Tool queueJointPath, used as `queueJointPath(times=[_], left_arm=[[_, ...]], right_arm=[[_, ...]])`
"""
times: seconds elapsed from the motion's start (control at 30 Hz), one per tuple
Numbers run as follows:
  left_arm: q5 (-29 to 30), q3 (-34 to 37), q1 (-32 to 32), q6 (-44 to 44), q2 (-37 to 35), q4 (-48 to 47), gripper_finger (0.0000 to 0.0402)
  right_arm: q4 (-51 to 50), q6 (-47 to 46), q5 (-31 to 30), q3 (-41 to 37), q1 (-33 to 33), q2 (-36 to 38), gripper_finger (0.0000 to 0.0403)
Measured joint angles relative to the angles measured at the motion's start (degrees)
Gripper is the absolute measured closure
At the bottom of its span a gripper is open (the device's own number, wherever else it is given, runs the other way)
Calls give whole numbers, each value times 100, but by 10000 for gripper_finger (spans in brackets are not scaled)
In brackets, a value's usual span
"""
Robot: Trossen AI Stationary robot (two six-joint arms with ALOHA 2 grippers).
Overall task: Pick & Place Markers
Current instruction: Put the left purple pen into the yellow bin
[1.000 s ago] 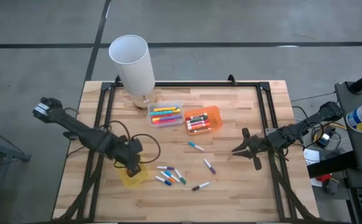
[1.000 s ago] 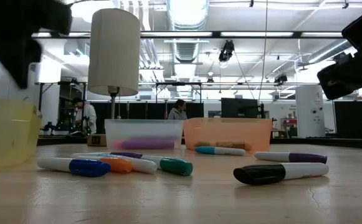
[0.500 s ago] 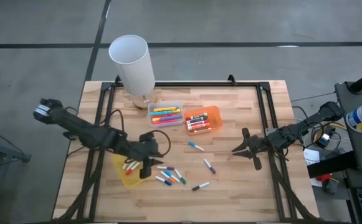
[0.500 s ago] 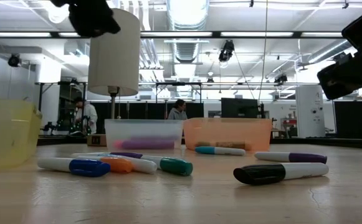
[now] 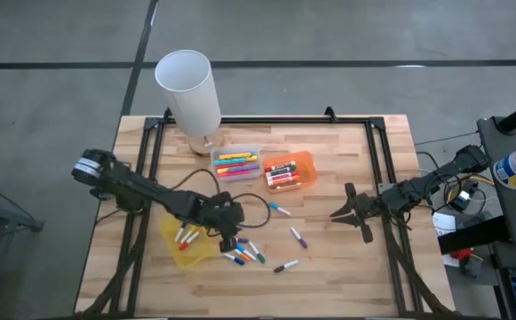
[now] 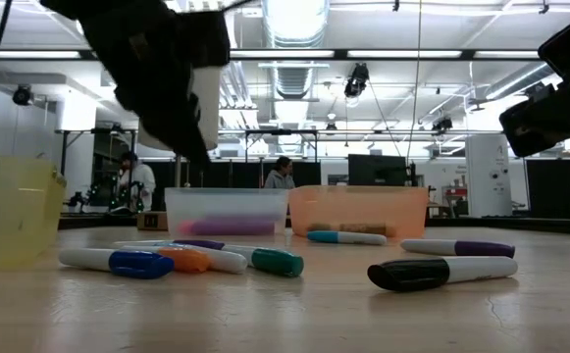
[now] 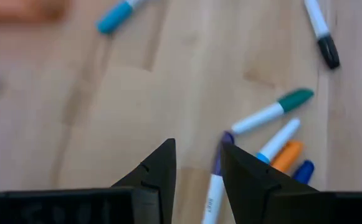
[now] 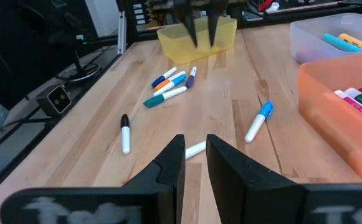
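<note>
The yellow tray [image 5: 185,242] at the near left holds several markers. Just to its right, the left gripper [image 5: 228,238] hangs over the loose markers [image 5: 244,252] clustered on the table [image 5: 329,276], its jaws parted and empty. Well to the right, the right gripper [image 5: 346,212] waits, jaws slightly apart, grasping nothing.

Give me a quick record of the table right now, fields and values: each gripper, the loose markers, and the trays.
left gripper: open, empty, above the loose cluster
right gripper: waiting at the table's right side, empty
loose markers: cluster on the wood, a few scattered
yellow tray: holds a few markers
clear tray: holds markers
orange tray: holds markers
</note>
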State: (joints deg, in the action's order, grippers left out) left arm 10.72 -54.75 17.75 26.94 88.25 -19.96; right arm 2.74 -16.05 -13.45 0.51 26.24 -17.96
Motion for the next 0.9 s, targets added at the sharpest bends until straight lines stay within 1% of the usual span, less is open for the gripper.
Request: queueJointPath(times=[0.3,0.57,0.7,0.9], left_arm=[[-682,-124,48,-51,660,-2,284],[-709,-115,52,-439,1004,-6,284],[-908,-115,48,-472,1187,-36,284],[-878,-128,28,-573,1296,-35,290]], right_arm=[[0,0,0,2,0,-9,342],[2,0,-2,4,-1,-17,342],[2,0,-2,4,-2,-17,342],[2,0,-2,4,-2,-17,342]])
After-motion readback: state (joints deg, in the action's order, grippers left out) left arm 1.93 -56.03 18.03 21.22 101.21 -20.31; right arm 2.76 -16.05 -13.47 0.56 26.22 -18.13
